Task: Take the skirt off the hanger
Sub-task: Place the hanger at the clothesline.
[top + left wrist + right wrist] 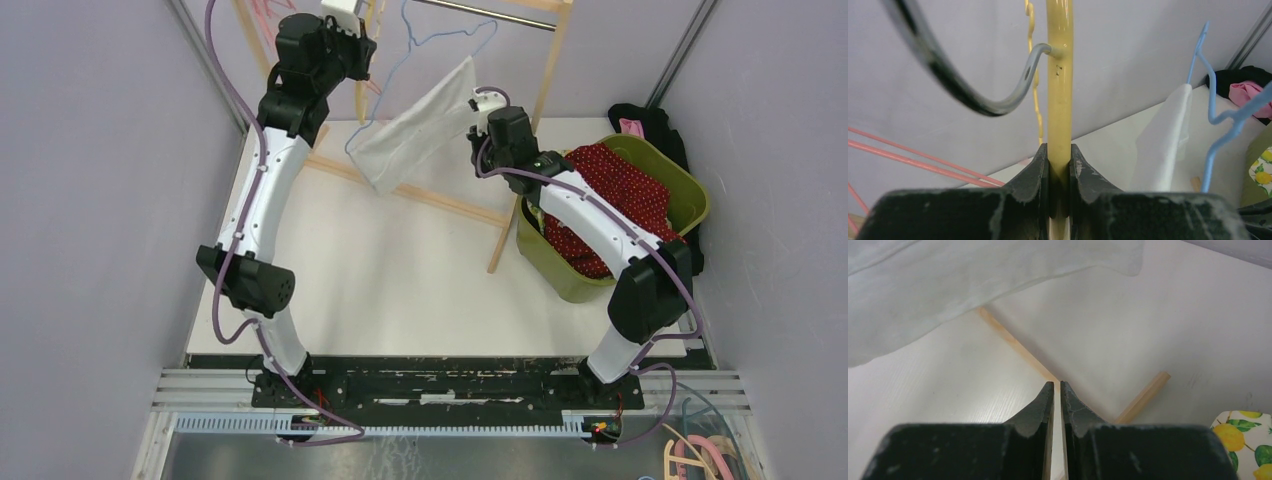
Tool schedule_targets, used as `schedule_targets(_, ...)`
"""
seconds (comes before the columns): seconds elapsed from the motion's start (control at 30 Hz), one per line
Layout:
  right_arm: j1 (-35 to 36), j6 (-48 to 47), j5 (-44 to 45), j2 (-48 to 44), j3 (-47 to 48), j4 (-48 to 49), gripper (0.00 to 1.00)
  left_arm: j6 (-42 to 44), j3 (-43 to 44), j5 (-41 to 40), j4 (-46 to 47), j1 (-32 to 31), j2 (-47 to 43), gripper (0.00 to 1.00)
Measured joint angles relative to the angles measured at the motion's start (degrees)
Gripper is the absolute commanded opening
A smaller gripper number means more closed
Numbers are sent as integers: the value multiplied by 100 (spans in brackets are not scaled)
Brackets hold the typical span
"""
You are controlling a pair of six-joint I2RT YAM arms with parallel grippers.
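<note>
Left gripper [1059,150] is clamped tight on the yellow hanger [1059,100], far left. The white skirt [420,130] hangs just right of it by the blue hanger [1248,104], above the surface [400,270]. Right gripper [1057,387] sits closed and empty just below the hem. Danger: pulling now grabs no fabric, or tugs the wrong hanger.

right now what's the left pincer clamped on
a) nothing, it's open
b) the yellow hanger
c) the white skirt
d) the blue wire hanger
b: in the left wrist view the left pincer has its fingers pressed against both sides of the yellow hanger, while the blue hanger and the white skirt sit off to the side, outside the grip.
</note>
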Motion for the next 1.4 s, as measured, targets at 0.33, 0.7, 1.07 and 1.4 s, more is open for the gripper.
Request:
schedule_targets(0.33, -153, 4, -4, 0, -22, 7, 14, -4, 155, 142, 177, 2, 420, 3)
schedule_targets(0.7, -251, 57, -33, 0, -22, 9, 14, -146, 616, 267, 372, 2, 804, 3)
schedule_targets(1.07, -308, 79, -42, 0, -22, 11, 14, -175, 688, 350, 470, 9, 916, 40)
schedule_targets(1.4, -319, 181, -153, 0, -22, 13, 14, -175, 688, 398, 450, 9, 850, 57)
